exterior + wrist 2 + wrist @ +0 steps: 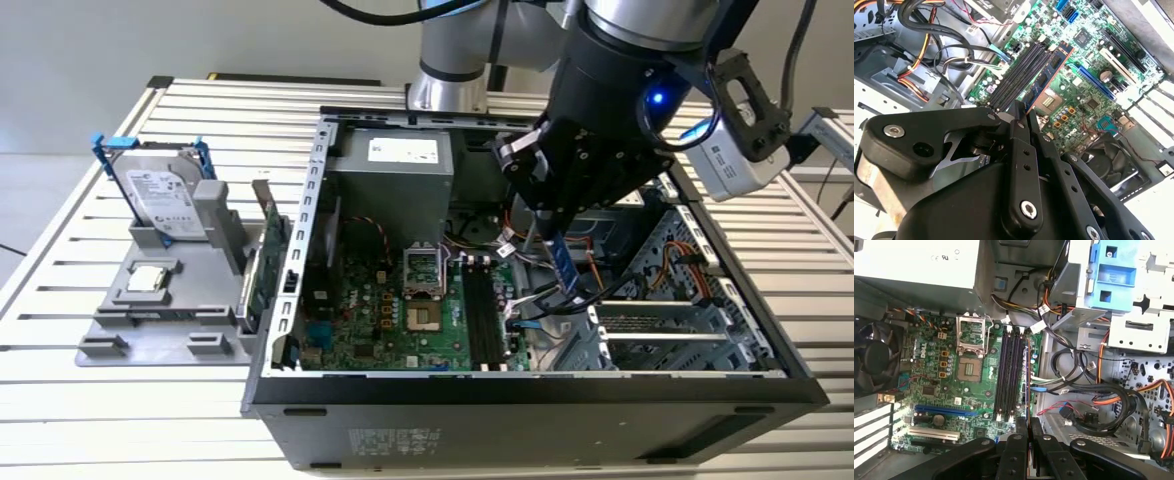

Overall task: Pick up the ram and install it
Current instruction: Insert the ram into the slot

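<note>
The counter (134,420) carries the open computer case (534,430), and my arm reaches down into it from above. On the case floor lies the motherboard (387,320), with its bank of long black slots (1009,370) running beside the processor socket.

I judge the pick-up as done and the install as the step in hand. The end effector (551,228) is clamped narrow on the ram (566,268), which hangs on edge below it. In the second wrist view the ram (1046,80) lies lengthwise along the slots (1021,75), over their socket-side edge. It looks above them rather than seated, though I can't tell if its lower edge touches.

Seating it calls for the stick square and parallel to one slot, centred end to end, then a straight push down.

Room is tight. Loose cables (1089,405) crowd the slots' far side, just beside the drive cage (667,290) on the exterior view's right. The case wall rims stand near the wrist, so I see little sideways play; straight up looks open.
</note>
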`<action>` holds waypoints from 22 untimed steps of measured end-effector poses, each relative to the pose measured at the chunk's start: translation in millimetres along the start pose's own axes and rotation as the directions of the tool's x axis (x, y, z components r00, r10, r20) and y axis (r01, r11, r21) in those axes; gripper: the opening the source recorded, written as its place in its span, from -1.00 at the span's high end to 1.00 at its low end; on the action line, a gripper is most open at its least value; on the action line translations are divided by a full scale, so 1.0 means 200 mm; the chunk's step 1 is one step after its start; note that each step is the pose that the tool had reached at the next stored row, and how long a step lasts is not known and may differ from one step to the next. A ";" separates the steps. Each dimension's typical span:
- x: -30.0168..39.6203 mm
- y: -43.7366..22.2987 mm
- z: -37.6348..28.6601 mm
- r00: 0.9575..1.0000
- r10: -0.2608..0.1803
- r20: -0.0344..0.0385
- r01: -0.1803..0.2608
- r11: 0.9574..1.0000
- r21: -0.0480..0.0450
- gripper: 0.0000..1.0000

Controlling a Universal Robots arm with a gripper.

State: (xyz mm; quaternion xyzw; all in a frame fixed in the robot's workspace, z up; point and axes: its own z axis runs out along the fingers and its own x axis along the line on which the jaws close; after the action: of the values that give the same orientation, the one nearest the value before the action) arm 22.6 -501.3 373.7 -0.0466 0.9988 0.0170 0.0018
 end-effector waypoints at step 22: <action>0.000 -0.001 0.038 1.000 0.020 0.001 -0.020 1.000 0.000 1.00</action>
State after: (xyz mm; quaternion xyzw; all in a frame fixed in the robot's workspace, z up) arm 22.7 -501.3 366.2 -0.0364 0.9992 0.0170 0.0020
